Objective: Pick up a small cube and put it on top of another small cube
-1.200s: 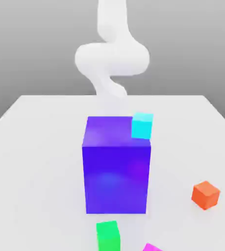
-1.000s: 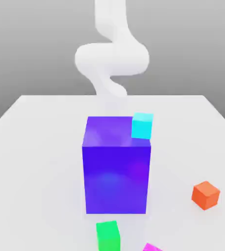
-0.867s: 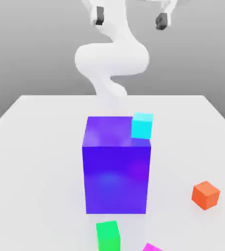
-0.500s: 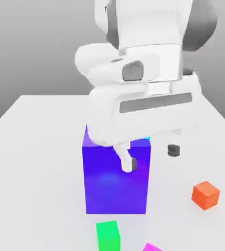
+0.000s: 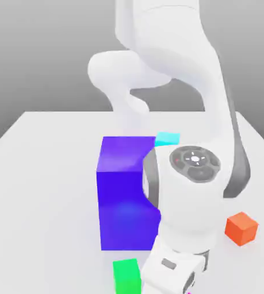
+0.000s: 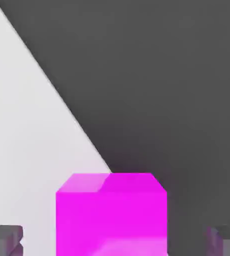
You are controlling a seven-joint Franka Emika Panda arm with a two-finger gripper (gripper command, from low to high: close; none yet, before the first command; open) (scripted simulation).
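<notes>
A magenta small cube [image 6: 111, 215] sits on the white table [image 6: 26, 130] close to its edge. My gripper [image 6: 115, 240] straddles it, open, and each dark fingertip [image 6: 4, 239] stands a gap away from the cube's sides. In the exterior view the white arm [image 5: 194, 172] bends down over the table's near edge, with the hand [image 5: 169, 274] low at the front. A green small cube [image 5: 126, 275] lies just to the exterior view's left of the hand. An orange small cube [image 5: 241, 228] rests at the exterior view's right.
A large purple block [image 5: 119, 195] stands mid-table, partly behind the arm. A cyan cube [image 5: 167, 138] peeks out at its far top corner. Dark floor [image 6: 162, 75] lies beyond the table edge right by the magenta cube.
The arm came in from above, passed the purple block and dropped to the table's near edge. The hand now sits low around the magenta cube.
</notes>
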